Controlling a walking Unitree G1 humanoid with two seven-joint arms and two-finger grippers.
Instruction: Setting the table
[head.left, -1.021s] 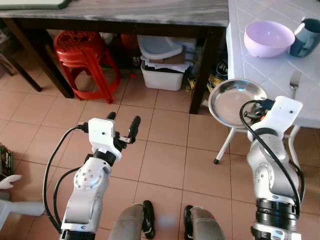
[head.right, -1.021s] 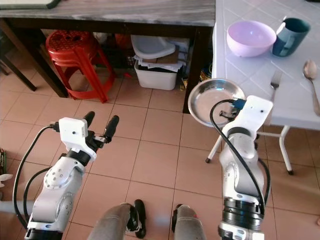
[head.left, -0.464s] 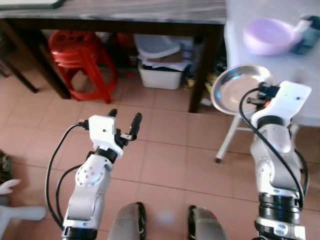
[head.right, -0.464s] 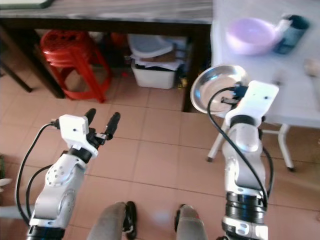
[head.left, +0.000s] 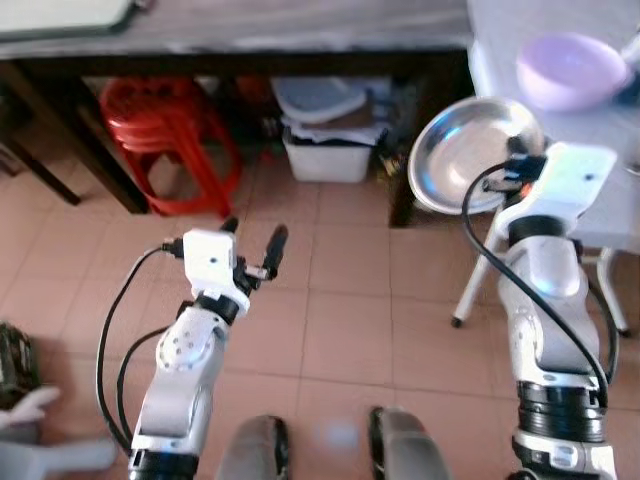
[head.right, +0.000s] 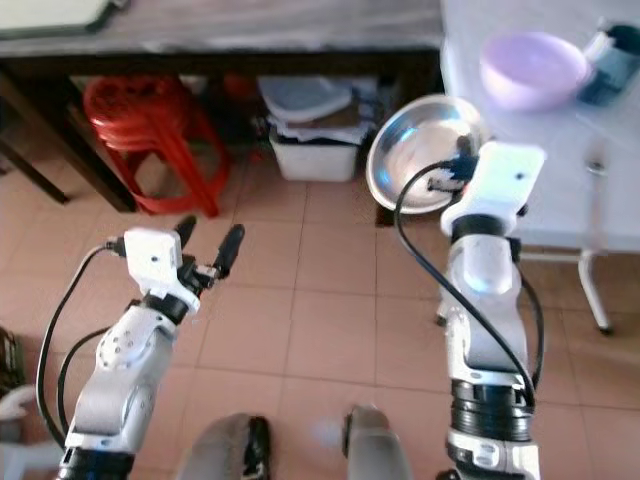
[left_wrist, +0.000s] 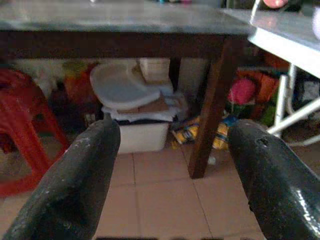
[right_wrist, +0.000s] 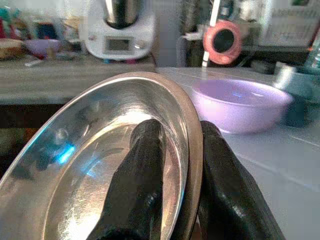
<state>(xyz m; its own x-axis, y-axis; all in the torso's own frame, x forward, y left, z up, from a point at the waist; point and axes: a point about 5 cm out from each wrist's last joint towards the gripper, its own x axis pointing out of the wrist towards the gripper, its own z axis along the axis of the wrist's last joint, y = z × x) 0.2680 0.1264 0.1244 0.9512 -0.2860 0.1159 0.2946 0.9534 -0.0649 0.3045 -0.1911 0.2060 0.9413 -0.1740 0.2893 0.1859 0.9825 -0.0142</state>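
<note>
We have the steel plate (head.left: 468, 153) pinched by its rim in our right claw (right_wrist: 172, 165), one finger inside the dish and one behind its edge. The plate is tilted steeply, its hollow facing back toward us, and it hangs off the near-left corner of the white desk (head.right: 560, 190). The grey wooden top where we judge it should go lies ahead and to the left. The plate needs levelling on the way. Our left claw (left_wrist: 170, 165) is spread wide and empty over the floor. We can read no brand or writing anywhere.
</note>
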